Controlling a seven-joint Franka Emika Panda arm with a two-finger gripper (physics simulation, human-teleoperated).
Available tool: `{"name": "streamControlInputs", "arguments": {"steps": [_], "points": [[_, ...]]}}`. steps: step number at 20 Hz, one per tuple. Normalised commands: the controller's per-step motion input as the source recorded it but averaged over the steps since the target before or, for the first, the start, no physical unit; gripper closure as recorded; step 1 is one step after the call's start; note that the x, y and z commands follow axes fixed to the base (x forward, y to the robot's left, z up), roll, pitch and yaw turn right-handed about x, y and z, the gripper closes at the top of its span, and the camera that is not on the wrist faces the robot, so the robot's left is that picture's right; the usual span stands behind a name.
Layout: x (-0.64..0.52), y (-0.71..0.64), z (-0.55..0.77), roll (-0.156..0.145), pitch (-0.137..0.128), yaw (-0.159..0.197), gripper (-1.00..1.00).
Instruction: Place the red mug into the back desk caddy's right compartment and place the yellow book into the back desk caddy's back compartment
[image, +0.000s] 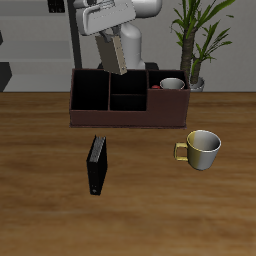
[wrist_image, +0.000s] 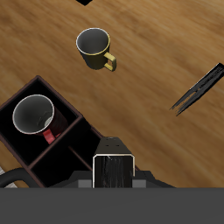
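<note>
My gripper (image: 106, 38) is shut on the yellow book (image: 114, 58), a thin pale grey-tan book. It hangs tilted just above the back desk caddy (image: 90, 118), over its middle column near the back compartment (image: 128, 81). The red mug (image: 172, 84) stands inside the caddy's right compartment. In the wrist view the book (wrist_image: 113, 147) shows end-on between my gripper's (wrist_image: 114, 175) fingers. The red mug (wrist_image: 33, 114) shows its pale grey inside and sits in the caddy (wrist_image: 77, 129).
A white-and-yellow mug (image: 202, 148) stands on the table in front of the caddy; it also shows in the wrist view (wrist_image: 94, 48). A black book (image: 96, 165) stands nearer the table's front edge and shows in the wrist view (wrist_image: 199, 89). A potted plant (image: 196, 40) is behind the caddy.
</note>
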Motion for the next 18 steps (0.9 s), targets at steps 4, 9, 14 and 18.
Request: {"name": "streamControlInputs", "arguments": {"steps": [4,9,14,18], "points": [[-0.13,0.11,-0.02,-0.006,0.021,0.163,1.00],[-0.22,0.13,-0.02,0.002,-0.010,0.174,1.00],[-0.08,0.10,0.02,-0.013,-0.005,0.138,1.00],[0.02,0.08,-0.03,-0.074,0.003,0.110,1.00]]}}
